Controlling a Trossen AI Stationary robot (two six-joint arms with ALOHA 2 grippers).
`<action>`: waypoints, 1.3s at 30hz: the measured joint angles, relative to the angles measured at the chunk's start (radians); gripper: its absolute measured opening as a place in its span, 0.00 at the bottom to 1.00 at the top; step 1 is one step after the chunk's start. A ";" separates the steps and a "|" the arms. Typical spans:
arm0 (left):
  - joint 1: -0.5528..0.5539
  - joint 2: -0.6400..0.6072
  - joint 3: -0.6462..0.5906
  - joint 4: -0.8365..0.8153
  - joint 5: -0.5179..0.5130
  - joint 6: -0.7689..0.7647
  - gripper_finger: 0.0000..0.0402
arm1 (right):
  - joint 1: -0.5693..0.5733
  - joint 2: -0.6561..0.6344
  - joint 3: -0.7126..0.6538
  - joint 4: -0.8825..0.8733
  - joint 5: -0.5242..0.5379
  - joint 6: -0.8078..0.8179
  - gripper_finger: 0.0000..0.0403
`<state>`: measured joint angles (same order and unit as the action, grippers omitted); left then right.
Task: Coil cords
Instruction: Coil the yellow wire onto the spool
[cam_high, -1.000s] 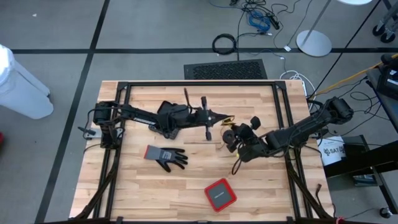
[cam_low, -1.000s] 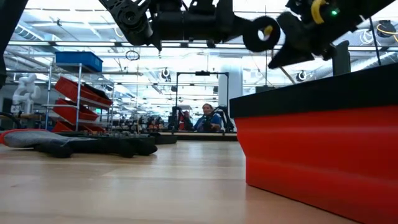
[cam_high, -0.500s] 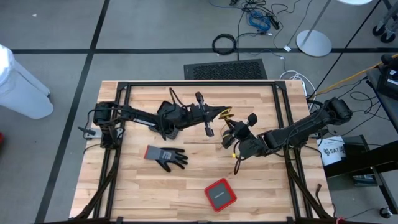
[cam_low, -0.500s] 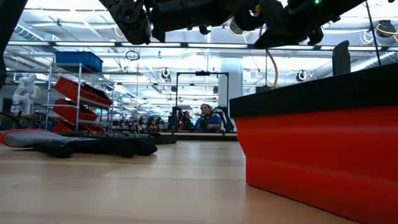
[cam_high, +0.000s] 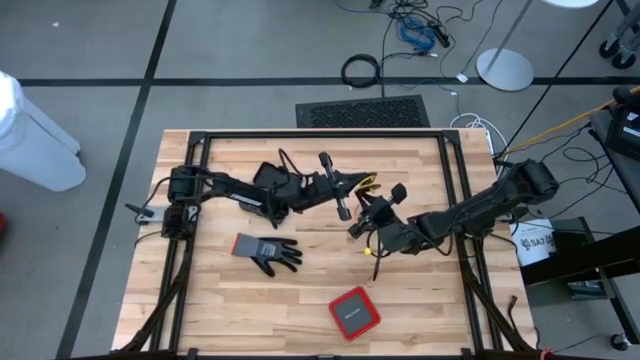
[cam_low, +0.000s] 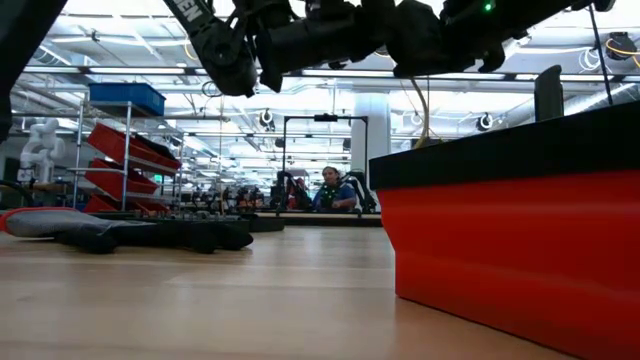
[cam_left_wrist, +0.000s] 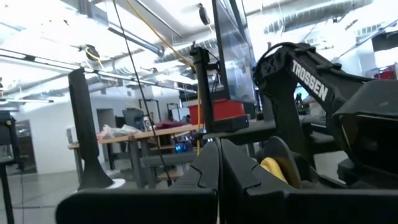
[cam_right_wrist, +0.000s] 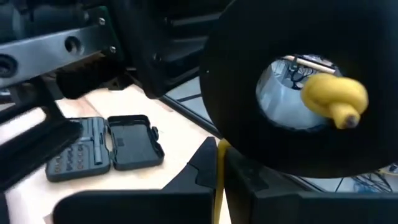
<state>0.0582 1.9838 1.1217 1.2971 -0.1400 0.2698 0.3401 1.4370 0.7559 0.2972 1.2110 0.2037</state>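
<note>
The left gripper (cam_high: 362, 183) is hovering above the middle of the wooden table (cam_high: 420, 305), its two dark fingers (cam_left_wrist: 208, 167) pressed together on a thin yellow cord (cam_left_wrist: 218, 211) that is running down between them. The right gripper (cam_high: 364, 214) is hanging just beside it, nearer the table's front edge, its fingers (cam_right_wrist: 202, 163) likewise pinched on the same yellow cord, which is showing as a bright line in the seam between them. In the overhead view the cord is appearing as a small yellow loop at the left gripper's tip and as a small yellow spot below the right gripper. Both arms are reaching in from opposite sides and are almost meeting over the centre. A grey glove (cam_high: 266, 250) is lying flat on the wood well to the left of the grippers, and a red box (cam_high: 354, 313) is sitting near the front edge. An open bit case (cam_right_wrist: 102, 148) is resting on the table in the right wrist view. A person (cam_low: 329, 190) is sitting in the room far behind the table.
</note>
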 joint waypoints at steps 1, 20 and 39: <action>0.000 0.003 0.000 0.003 0.000 0.007 0.00 | 0.000 0.002 0.000 0.003 0.001 0.002 0.01; -0.017 0.005 0.000 -0.001 -0.086 0.319 0.00 | 0.020 0.003 0.000 0.042 0.015 0.026 0.02; -0.022 0.005 -0.001 0.000 -0.125 0.708 0.00 | 0.021 0.000 0.001 0.106 -0.005 0.060 0.02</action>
<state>0.0364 1.9892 1.1206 1.2972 -0.2649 0.9781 0.3613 1.4372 0.7567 0.4030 1.2060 0.2640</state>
